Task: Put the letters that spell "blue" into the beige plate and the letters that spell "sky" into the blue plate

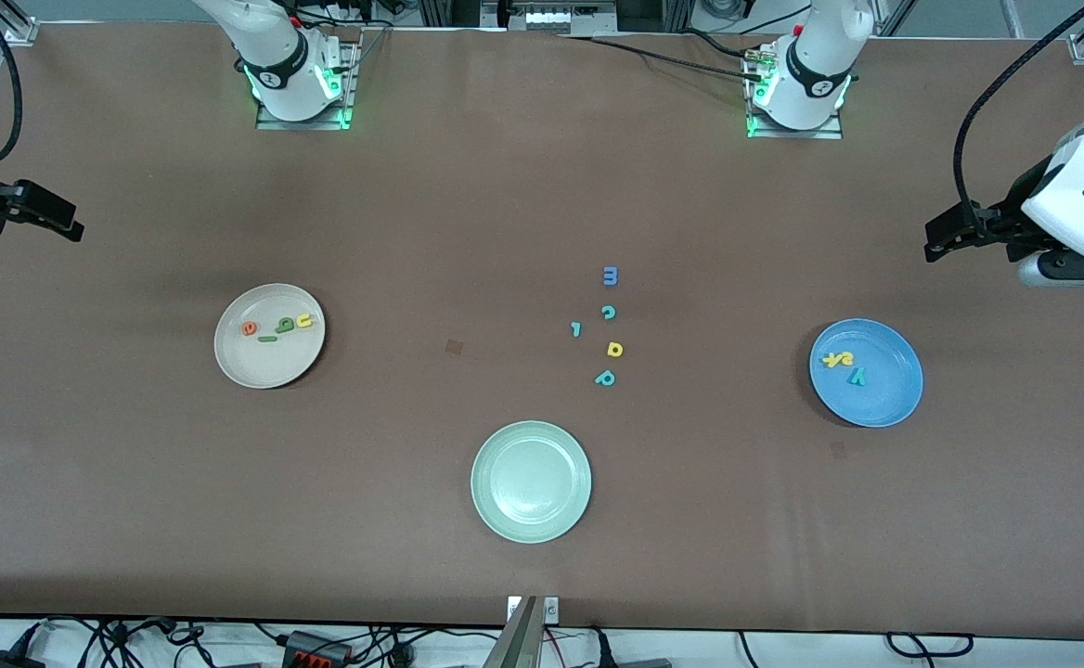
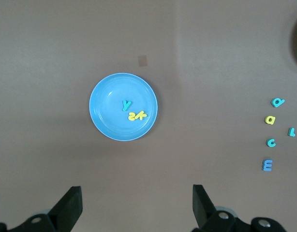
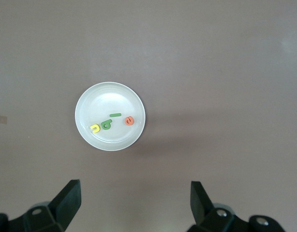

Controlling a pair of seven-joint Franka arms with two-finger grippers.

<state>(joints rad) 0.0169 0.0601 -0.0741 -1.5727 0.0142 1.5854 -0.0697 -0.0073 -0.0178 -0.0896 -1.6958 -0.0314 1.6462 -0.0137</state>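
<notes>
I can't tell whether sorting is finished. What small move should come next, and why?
Probably moving a gripper to a loose letter, as five still lie outside the plates: the beige plate holds four letters, the blue plate holds three. The left gripper and right gripper are open, empty.

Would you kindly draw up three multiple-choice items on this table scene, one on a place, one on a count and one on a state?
1. Where do the letters that spell "sky" lie?
A. in the pale green plate
B. in the blue plate
C. on the bare table

2. How many loose letters lie on the table outside any plate?
A. two
B. five
C. eight

3. How do the two grippers stand?
A. both open, holding nothing
B. left shut on a letter
C. right shut on a plate

Key: 1 B, the yellow s and k and the teal y rest in the blue plate. 2 B, the loose letters number five between the plates. 3 A, the left gripper over the blue plate and the right gripper over the beige plate both show spread, empty fingers.
</notes>
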